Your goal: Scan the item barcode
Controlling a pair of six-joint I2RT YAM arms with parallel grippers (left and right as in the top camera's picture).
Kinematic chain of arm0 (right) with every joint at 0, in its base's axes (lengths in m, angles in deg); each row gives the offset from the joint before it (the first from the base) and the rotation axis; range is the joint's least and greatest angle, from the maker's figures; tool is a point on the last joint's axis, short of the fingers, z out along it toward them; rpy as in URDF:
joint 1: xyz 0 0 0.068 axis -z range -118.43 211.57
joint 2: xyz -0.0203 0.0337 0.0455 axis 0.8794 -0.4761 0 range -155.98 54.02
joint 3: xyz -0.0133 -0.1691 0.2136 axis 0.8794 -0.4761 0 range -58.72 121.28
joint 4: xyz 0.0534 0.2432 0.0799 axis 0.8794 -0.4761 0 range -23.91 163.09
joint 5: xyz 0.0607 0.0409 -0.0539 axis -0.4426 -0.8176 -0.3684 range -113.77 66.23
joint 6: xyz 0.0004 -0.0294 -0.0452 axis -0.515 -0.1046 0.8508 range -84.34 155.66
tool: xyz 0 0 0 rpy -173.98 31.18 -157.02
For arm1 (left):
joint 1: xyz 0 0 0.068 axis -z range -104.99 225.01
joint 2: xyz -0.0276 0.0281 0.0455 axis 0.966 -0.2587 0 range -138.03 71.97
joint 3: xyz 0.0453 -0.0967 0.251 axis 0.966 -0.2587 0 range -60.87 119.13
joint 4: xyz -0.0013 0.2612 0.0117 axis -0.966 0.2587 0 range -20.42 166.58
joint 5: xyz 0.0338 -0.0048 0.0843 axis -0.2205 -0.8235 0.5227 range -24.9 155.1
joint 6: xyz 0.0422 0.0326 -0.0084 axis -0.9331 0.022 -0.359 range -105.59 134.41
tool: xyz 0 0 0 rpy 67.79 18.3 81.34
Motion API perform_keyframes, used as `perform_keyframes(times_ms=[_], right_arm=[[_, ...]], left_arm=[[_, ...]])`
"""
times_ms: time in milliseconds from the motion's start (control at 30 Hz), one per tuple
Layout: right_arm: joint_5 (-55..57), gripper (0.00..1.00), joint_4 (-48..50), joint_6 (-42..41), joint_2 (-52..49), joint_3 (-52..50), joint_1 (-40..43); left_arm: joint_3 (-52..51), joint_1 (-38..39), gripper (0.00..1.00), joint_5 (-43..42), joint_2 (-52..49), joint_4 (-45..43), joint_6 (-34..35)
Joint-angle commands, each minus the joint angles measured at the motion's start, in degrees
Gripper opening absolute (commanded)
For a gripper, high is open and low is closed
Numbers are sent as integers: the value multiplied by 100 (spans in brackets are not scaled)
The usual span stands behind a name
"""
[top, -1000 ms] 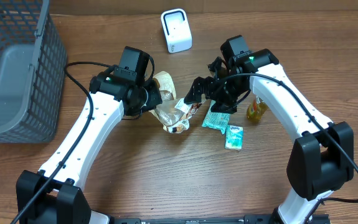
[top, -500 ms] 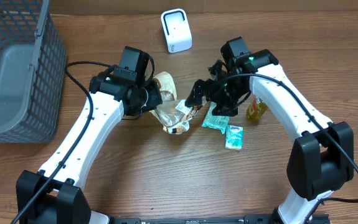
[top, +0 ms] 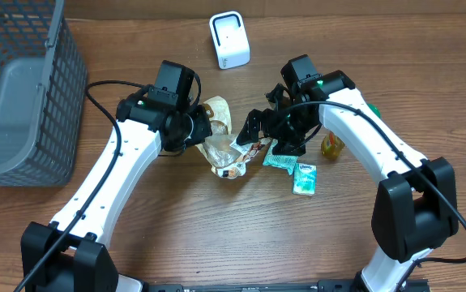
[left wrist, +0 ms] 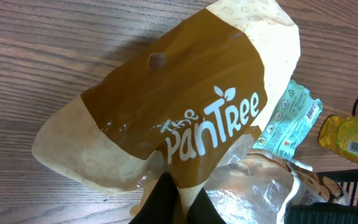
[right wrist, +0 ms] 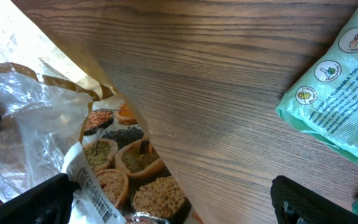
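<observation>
Brown bread bag lies before the white scanner, pinched by the left gripper. The right gripper spreads wide beside it. Right of the scanner: two green packs, one yellow bottle, maybe oil.

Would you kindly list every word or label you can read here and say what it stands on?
"The PanTRee": on the brown bread bag.
"FLUSHABLE TOILET": on the green wipes pack; its other print is too small.
Yellow bottle label: too small to read.
Barcode sticker on the bag's clear end: blurred.
</observation>
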Motion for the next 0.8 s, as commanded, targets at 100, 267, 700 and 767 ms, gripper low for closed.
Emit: perform_keyframes(times_ms=[100,267,700,767], right_arm=[[-52,99,31,15,85,-35,-22],[-55,100,42,17,85,-35,-22],[-997,100,66,688,85,-33,-4],[-977,100,72,691,85,-33,4]], left_arm=[[22,-31,4,-149,66,-17,-114],[22,-31,4,-149,66,-17,-116],[22,-85,4,-817,66,-70,-284],[22,-122,4,-1003,66,-92,-289]])
